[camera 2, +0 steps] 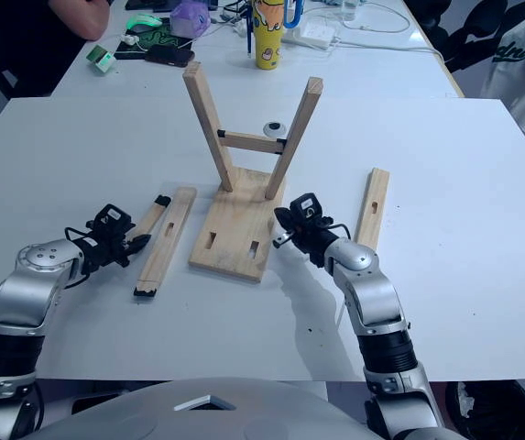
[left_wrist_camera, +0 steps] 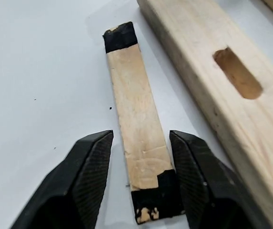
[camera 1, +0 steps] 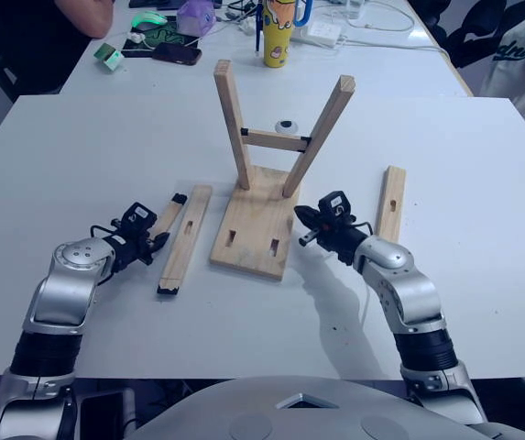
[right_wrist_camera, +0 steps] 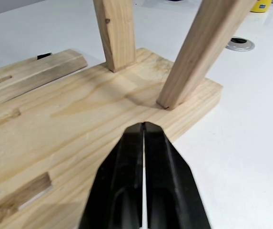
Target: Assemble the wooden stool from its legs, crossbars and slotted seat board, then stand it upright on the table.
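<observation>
The slotted seat board (camera 1: 244, 240) lies flat mid-table with two legs (camera 1: 232, 119) (camera 1: 322, 133) standing in its far slots, joined by a crossbar (camera 1: 276, 140). Its two near slots are empty. Left of it lie a loose leg (camera 1: 186, 236) and a short crossbar (left_wrist_camera: 136, 129) with black ends. My left gripper (left_wrist_camera: 141, 176) is open, its fingers (left_wrist_camera: 88, 171) on either side of that crossbar's near end. A second loose leg (camera 1: 391, 202) lies to the right. My right gripper (right_wrist_camera: 143, 143) is shut and empty, just above the board's right edge by the standing legs.
A round grey disc (camera 1: 286, 126) sits on the table behind the stool. On the table behind stand a yellow cup (camera 1: 280, 32) and assorted clutter. Open tabletop surrounds the parts at front, left and right.
</observation>
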Controlling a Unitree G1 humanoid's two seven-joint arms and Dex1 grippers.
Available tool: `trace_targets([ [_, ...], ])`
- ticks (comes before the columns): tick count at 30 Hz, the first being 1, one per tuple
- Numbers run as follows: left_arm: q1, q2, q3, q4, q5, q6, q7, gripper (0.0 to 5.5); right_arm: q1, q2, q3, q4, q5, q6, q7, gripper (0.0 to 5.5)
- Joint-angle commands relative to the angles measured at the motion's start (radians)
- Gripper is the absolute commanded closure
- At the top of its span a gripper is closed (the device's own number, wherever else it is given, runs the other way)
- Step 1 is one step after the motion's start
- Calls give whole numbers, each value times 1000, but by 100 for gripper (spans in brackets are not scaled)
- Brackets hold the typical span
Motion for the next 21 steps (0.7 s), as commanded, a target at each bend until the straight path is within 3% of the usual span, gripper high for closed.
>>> trace_targets([
  [1, 25, -21, 6, 35, -24, 19, 13, 330, -3, -1, 5, -4, 8, 4, -3, 550],
  [5, 28, -37, 9, 99, -37, 46, 33, 330, -12, 3, -3, -2, 15, 8, -8, 550],
  [11, 36, -14, -48, 178, -39, 8, -7, 415, -20, 6, -27, -24, 46, 32, -13, 550],
  [14, 61, -11, -49, 210, -41, -25, -11, 416, -36, 19, -70, -38, 85, 50, -21, 550],
  [21, 78, -78, 59, 264, -77, -240, 77, 416, -1, -17, -85, -127, 146, 175, -19, 550],
])
